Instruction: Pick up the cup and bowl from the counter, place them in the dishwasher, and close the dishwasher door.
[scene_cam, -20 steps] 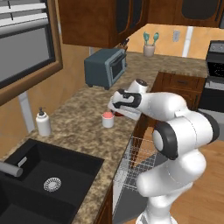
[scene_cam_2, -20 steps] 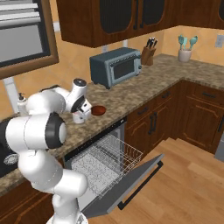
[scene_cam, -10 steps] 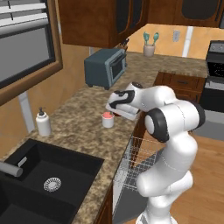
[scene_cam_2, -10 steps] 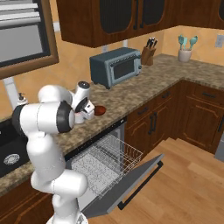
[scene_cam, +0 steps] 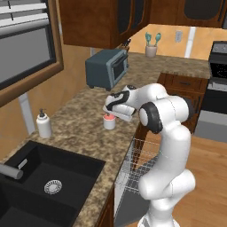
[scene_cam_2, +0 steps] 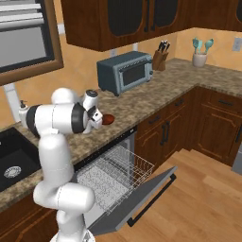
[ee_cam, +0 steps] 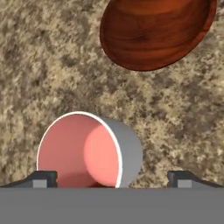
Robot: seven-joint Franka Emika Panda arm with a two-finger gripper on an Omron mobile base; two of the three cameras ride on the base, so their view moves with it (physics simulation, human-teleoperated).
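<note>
The small cup point(ee_cam: 94, 151), pale outside and red inside, stands on the speckled counter point(ee_cam: 39, 65) between my fingertips point(ee_cam: 43, 178), closer to the left one. My gripper point(ee_cam: 113, 179) is open and hovers right over the cup point(scene_cam: 109, 121), not closed on it. In the left base view the gripper point(scene_cam: 113, 111) sits just above the cup's rim. The glossy reddish-brown bowl point(ee_cam: 157, 30) lies just beyond the cup, and in the right base view the bowl point(scene_cam_2: 108, 119) peeks out beside my hand. Below the counter edge the dishwasher door point(scene_cam_2: 144, 198) hangs open with the wire rack point(scene_cam_2: 116, 171) pulled out.
A blue-grey toaster oven point(scene_cam: 106, 68) stands further along the counter. A white soap dispenser point(scene_cam: 43, 124) is by the black sink point(scene_cam: 48, 177). A knife block point(scene_cam_2: 159, 56) and a utensil holder point(scene_cam_2: 200, 53) sit at the back corner, the stove point(scene_cam: 219, 71) to the right.
My hand has swung left and down from beside the cup to just above it. The elbow has folded in closer. Cup and bowl have stayed where they were.
</note>
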